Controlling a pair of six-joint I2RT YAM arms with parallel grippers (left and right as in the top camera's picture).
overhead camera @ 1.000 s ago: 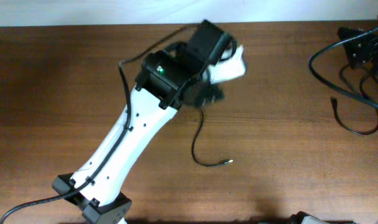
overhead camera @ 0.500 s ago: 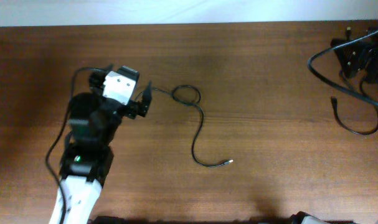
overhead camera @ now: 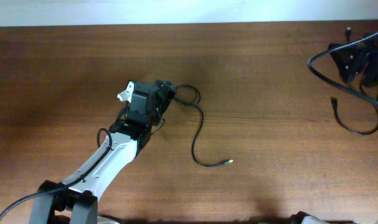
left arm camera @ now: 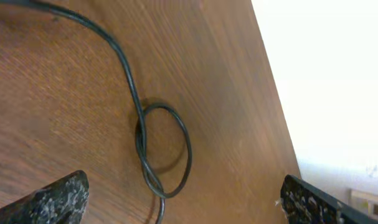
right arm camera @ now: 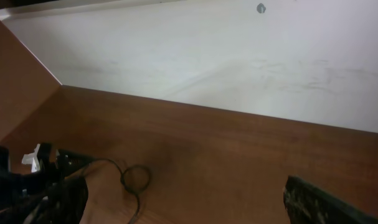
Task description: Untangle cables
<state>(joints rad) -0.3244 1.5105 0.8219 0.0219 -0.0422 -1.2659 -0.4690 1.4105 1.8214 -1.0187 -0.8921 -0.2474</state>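
Note:
One thin black cable [overhead camera: 200, 127] lies loose on the brown table, with a small loop [overhead camera: 187, 95] at its far end and a silver tip [overhead camera: 228, 162] at its near end. My left gripper [overhead camera: 166, 102] sits just left of the loop. In the left wrist view its jaws [left arm camera: 184, 186] are wide open, with the loop [left arm camera: 167, 144] just ahead of them and the cord's tail running down between them. A bundle of tangled black cables [overhead camera: 358, 59] lies at the far right. My right gripper [right arm camera: 189, 196] is open and empty, and its view shows the loop [right arm camera: 136, 178] from afar.
A white wall [right arm camera: 195, 56] borders the table's back edge. The left arm [overhead camera: 108, 162] stretches from the front left corner toward the loop. One cord from the bundle curves out on the table at the right [overhead camera: 354, 124].
The left arm left the cable's far end, swung to the left, then came back to the loop's left side. The loose cable now lies uncovered with its loop showing.

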